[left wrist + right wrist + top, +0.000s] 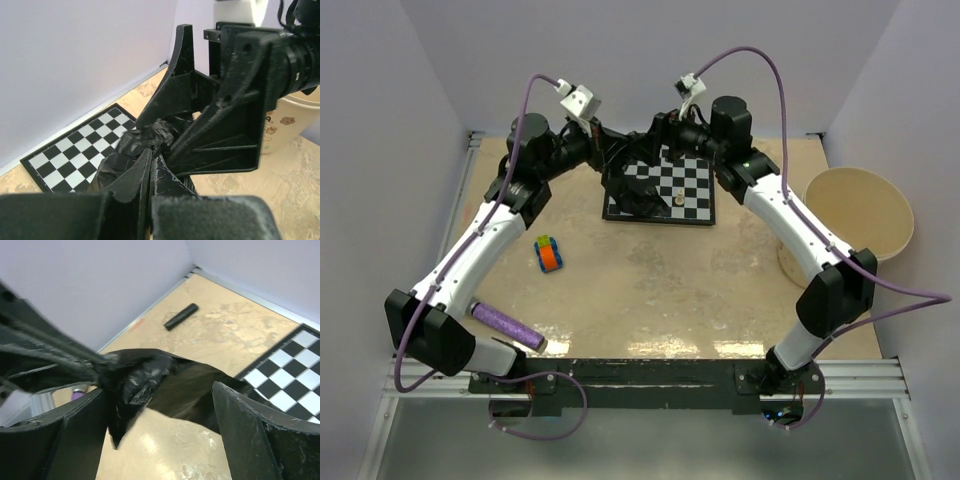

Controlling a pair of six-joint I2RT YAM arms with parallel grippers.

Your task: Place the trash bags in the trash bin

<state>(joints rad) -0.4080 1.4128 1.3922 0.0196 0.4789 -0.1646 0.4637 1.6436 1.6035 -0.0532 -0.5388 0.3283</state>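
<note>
Both arms met over the chessboard (692, 190), at the middle of the desk's far edge.

My left pincer (151, 152) was clamped tight on a crumpled fold of the trash bag (145, 372), a glossy black sheet bunched above the board's left half. My right pincer (164, 390) stood wide, one jaw on each side of the bunch, gripping nothing.

A second bag, the short black roll (181, 316), lay on the desk toward the far left corner, untouched. The trash bin (858, 210) sat at the right edge, well apart from the sheet. I could see nothing in it.

Step in hand, as I judged it, was a hand-over or a re-grip of the sheet between my two pincers, ahead of the carry.

Next move: close the right jaws on a thick part of the film, release the left, then swing right and over the bin's rim. The trailing film looked likely to snag on the board.
</note>
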